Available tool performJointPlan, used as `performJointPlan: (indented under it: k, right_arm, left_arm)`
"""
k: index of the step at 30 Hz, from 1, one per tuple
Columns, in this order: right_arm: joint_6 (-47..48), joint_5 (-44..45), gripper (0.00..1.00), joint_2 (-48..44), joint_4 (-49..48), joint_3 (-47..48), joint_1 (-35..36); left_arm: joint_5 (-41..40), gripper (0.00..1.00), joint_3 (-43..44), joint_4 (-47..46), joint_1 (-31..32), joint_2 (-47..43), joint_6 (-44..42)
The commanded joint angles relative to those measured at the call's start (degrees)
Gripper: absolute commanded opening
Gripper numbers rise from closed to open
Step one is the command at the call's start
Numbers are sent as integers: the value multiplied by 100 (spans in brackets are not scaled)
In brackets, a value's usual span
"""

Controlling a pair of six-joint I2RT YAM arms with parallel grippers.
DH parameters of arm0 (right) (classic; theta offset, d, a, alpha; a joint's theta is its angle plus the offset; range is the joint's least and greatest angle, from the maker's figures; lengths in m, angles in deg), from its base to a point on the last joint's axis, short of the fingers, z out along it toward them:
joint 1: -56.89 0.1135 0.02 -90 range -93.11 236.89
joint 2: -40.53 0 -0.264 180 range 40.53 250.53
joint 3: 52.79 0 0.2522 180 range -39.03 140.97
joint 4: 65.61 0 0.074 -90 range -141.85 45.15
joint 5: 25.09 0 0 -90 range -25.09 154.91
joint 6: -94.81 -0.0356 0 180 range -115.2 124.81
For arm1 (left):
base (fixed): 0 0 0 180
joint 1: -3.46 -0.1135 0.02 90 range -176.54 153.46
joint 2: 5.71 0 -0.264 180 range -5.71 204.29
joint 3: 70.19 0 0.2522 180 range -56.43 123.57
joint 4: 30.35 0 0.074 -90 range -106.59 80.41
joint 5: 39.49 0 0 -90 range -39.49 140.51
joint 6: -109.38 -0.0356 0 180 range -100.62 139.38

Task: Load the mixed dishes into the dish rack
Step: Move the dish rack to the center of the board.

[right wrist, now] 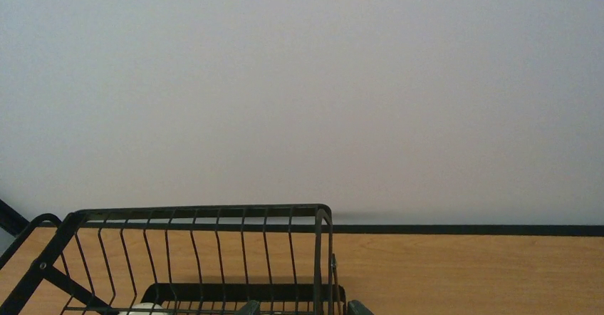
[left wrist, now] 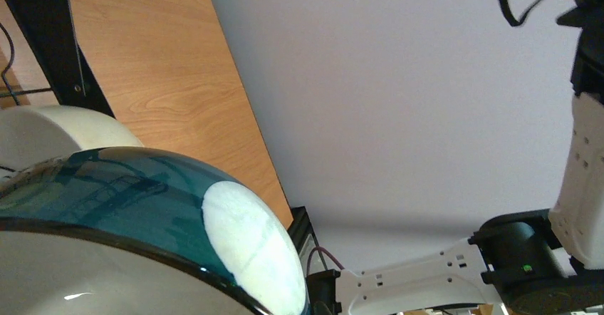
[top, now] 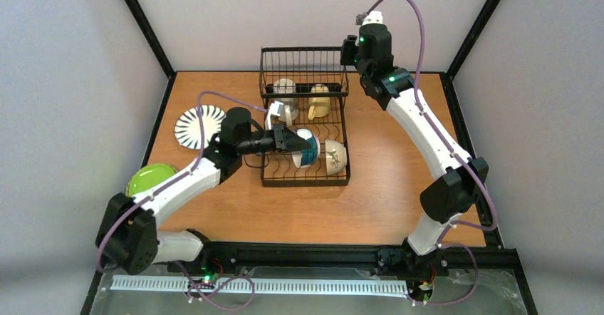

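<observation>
1. From above, the dish rack (top: 305, 182) stands at the middle of the worktop (top: 388, 187).
2. The left pincer (top: 292, 141) reaches in over the rack's left side. It is closed narrow on the rim of the teal-and-white bowl (top: 308, 148), which stands on edge in the rack's near slots.
3. The left wrist view shows none of that grip. The bowl's glossy teal wall and white base fill its lower left, and the fingers are hidden.
4. The cream bowl (top: 335, 157) sits in the rack just right of the teal one.
5. The cream mug (top: 285, 87) and yellow mug (top: 319, 101) are in the rack's taller far section.
6. Only the top view shows the black-and-white striped plate (top: 198, 126) left of the rack and the lime-green plate (top: 151, 178) out beyond it, toward the near-left.
7. The right pincer (top: 348, 51) is raised by the rack's far right corner. Its wrist view catches two dark fingertips (right wrist: 355, 309) set apart, with nothing gripped.
</observation>
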Motion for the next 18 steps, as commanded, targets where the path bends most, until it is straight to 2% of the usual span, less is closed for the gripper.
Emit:
performJointPlan:
  k: [1, 8, 15, 18]
  right_arm:
    - [97, 10, 71, 0, -181, -64, 19]
    - [139, -60, 71, 107, -313, -44, 21]
    - [172, -89, 71, 221, -389, -46, 17]
    - [191, -126, 71, 239, -420, -64, 20]
  left_arm:
    - [693, 0, 239, -1374, -300, 355, 153]
    - [980, 0, -407, -2837, -555, 495, 675]
    - [953, 0, -1330, -4856, -556, 891, 1644]
    - [970, 0, -1505, -5256, -555, 997, 1760]
